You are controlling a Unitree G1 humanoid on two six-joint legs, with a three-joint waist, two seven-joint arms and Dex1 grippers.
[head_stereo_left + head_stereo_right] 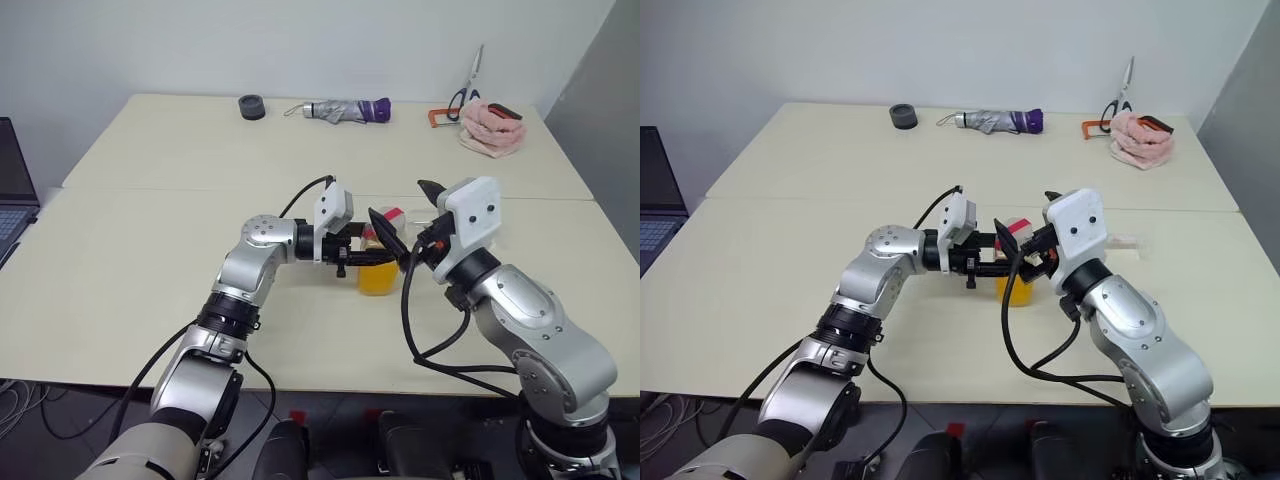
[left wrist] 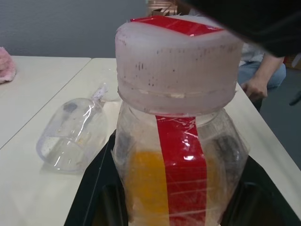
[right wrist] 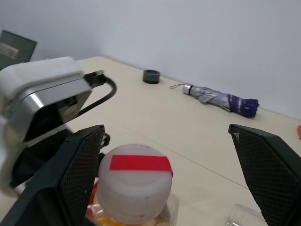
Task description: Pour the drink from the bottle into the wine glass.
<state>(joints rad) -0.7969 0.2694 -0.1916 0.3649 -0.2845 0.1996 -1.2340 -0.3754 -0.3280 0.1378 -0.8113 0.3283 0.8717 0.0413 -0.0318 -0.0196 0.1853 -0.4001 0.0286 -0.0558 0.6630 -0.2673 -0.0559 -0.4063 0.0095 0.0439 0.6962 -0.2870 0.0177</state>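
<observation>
Left end effector (image 1: 352, 255) pinching bottle (image 2: 181, 155); clear, red strip, white cap | right end effector (image 3: 164, 155) spread

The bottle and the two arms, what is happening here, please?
The left gripper is shut on the bottle, holding it upright above the table. The drink is inside and the cap is on. The right gripper is open, one finger on each side of the cap, not gripping it. The wine glass lies on its side on the table beyond the bottle, empty. Nothing is poured yet.
</observation>
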